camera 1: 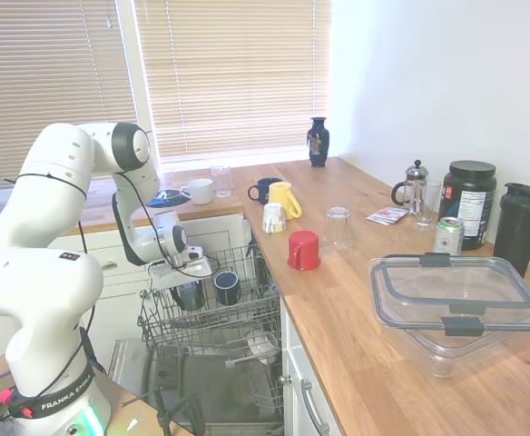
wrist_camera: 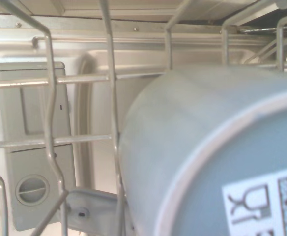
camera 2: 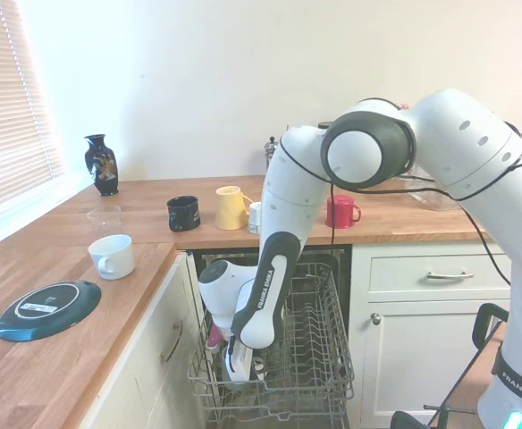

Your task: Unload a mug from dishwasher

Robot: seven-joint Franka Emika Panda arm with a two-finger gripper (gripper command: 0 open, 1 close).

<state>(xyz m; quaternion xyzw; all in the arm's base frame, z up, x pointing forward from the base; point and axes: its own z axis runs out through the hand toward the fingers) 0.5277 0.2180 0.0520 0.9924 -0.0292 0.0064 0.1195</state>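
The gripper (camera 1: 189,289) is down in the dishwasher's (camera 1: 212,381) pulled-out wire rack (camera 1: 247,322), left of centre in the first exterior view. It seems pinched on the grey-blue mug (camera 1: 191,294), though the fingers are mostly hidden. A navy mug (camera 1: 227,286) sits just right of it. The wrist view shows the mug's base (wrist_camera: 217,162), sticker up, close against the rack wires.

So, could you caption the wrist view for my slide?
Close-up of the grey-blue mug lying against the wire rack.
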